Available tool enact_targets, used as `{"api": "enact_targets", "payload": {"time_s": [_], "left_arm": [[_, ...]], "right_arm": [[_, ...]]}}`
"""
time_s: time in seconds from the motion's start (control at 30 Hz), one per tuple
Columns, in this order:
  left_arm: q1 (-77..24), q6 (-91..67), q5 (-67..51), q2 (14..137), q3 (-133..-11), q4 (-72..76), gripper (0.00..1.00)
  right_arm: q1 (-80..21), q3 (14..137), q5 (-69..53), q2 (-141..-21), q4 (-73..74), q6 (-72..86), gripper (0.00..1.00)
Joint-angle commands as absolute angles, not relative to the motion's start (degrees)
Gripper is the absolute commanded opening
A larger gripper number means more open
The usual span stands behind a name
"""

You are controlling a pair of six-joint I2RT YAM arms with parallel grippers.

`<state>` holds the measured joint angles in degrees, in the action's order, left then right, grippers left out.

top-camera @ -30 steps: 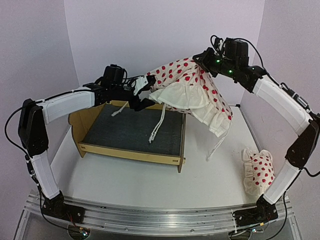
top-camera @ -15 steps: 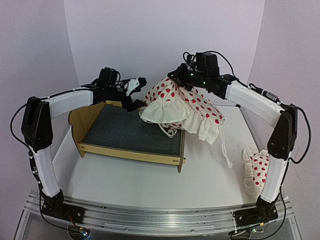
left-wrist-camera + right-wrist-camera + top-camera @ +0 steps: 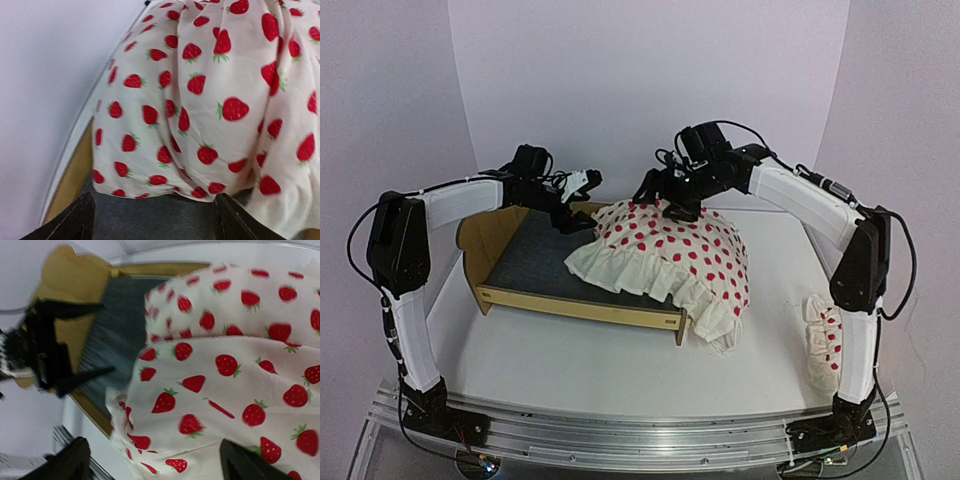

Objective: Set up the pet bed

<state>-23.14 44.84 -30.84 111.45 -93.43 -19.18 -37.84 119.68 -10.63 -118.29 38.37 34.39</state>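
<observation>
Pet bed (image 3: 532, 264) half beneath strawberry-print duvet (image 3: 670, 250); small pillow (image 3: 824, 340) well apart.

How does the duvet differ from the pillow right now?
The duvet is far larger than the pillow. The duvet lies draped over the pet bed, spilling past its footboard; the pillow sits bunched on the table beside the right arm. Both are white, ruffled, red-printed.

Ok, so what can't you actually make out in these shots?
Top view: the duvet covers the pet bed's right side.
Top view: the pillow is partly behind the right arm.
Right wrist view: the left end effector is blurred.
Left wrist view: frame edges cut off the bed.
</observation>
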Motion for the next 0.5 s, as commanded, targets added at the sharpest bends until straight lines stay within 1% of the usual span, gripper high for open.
{"api": "enact_targets", "payload": {"time_s": [0.0,0.13,0.2,0.33,0.47], "left_arm": [[-22.73,50.16,-41.95,104.32,-92.58,-33.42,0.81],[-22.88,55.83,-47.11,101.56,-88.17,-43.22,0.78],[-23.86,58.9,-46.92,100.93,-86.56,-46.46,0.78],[-27.16,59.31,-42.81,100.03,-82.66,-44.22,0.79],[-27.41,56.7,-41.23,101.18,-81.22,-40.54,0.76]], "right_arm": [[-38.06,118.08,-7.54,-108.41,55.39,22.85,0.98],[-37.84,109.07,-0.77,-97.72,56.61,19.38,0.98],[-37.12,102.07,-0.19,-93.15,56.65,18.61,0.98],[-35.97,82.0,-1.83,-83.93,53.98,17.02,0.98],[-35.85,59.68,-7.49,-74.97,45.23,18.79,0.96]]}}
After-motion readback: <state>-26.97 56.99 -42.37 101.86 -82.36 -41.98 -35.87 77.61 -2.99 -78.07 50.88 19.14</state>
